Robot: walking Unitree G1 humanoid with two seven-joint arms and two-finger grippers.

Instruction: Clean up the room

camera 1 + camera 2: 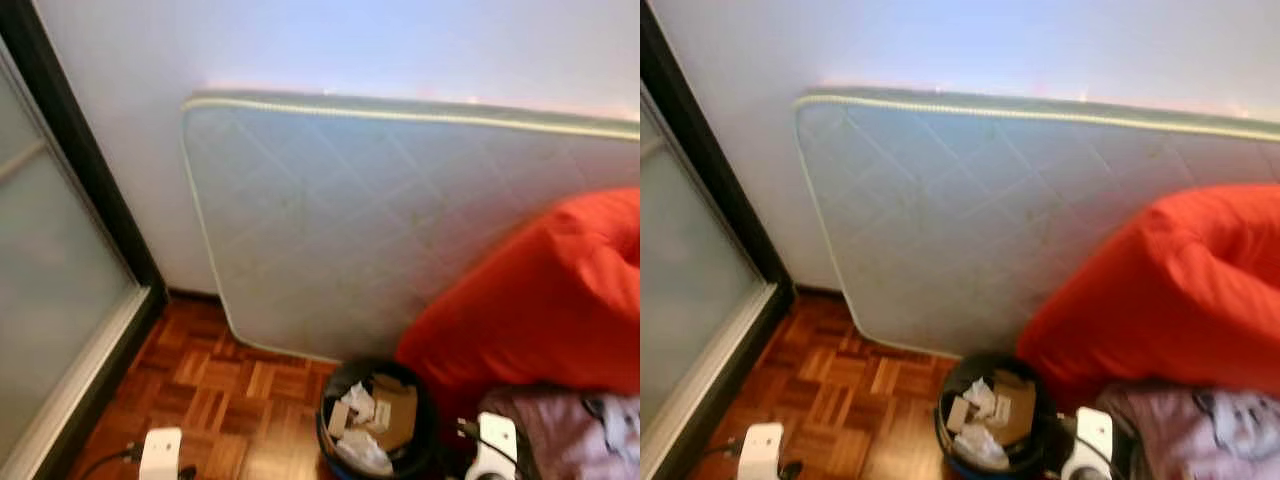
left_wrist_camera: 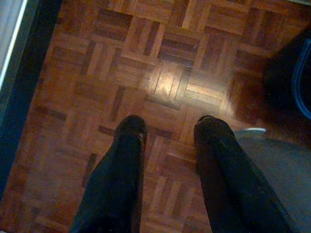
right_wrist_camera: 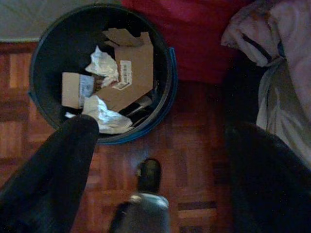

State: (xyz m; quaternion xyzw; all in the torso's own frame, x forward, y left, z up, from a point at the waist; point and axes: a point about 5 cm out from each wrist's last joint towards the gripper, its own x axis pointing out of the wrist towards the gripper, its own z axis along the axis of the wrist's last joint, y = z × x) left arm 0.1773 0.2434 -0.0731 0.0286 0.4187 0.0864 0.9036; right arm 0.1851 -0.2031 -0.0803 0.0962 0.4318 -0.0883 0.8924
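Right end effector (image 3: pixel 160 141) hangs open and empty beside the bin (image 3: pixel 167 68), likely because its paper (image 3: pixel 104 65) is dropped; left end effector (image 2: pixel 167 131) open, empty.

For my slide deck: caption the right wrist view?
Open right gripper above parquet floor, beside round dark bin holding cardboard and crumpled paper.

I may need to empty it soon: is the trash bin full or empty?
Partly full. The trash bin stands upright on the wooden floor, holding cardboard pieces and crumpled paper below its rim.
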